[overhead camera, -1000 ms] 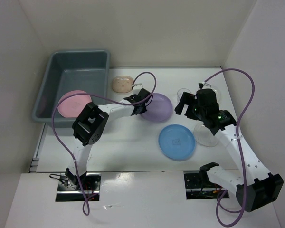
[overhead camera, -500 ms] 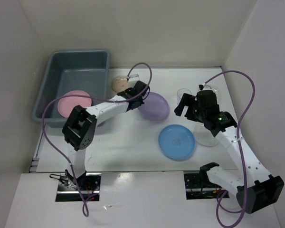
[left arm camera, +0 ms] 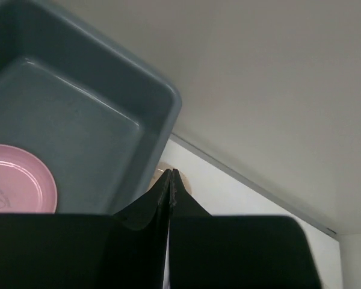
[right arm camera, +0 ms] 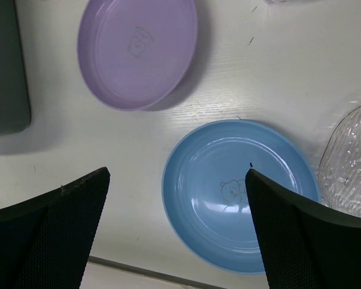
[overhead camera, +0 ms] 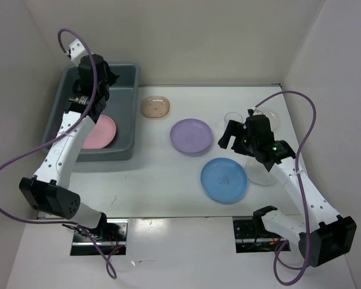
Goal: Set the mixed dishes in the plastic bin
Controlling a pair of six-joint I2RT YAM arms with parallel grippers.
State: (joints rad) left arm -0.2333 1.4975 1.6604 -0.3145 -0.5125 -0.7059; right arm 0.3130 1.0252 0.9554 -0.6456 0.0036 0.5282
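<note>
The grey-blue plastic bin (overhead camera: 132, 108) stands at the back left with a pink plate (overhead camera: 99, 132) lying in it. My left gripper (overhead camera: 105, 78) is shut and empty, high over the bin; its view shows the bin's wall (left arm camera: 150, 120), the pink plate (left arm camera: 18, 180) and a sliver of the beige dish (left arm camera: 185, 182). The beige dish (overhead camera: 156, 107), purple plate (overhead camera: 191, 136) and blue plate (overhead camera: 224, 179) lie on the table. My right gripper (overhead camera: 228, 133) is open and empty above the blue plate (right arm camera: 240, 192), with the purple plate (right arm camera: 138, 51) beyond it.
A clear plate (overhead camera: 262, 171) lies right of the blue one, partly under my right arm, and shows at the wrist view's edge (right arm camera: 349, 162). Two more clear dishes (overhead camera: 231, 117) (overhead camera: 271, 117) sit behind the right gripper. White walls enclose the table.
My left arm has swung from the purple plate's edge up and left to above the bin. The purple plate stays on the table, shifted slightly left. The right arm has hardly moved.
</note>
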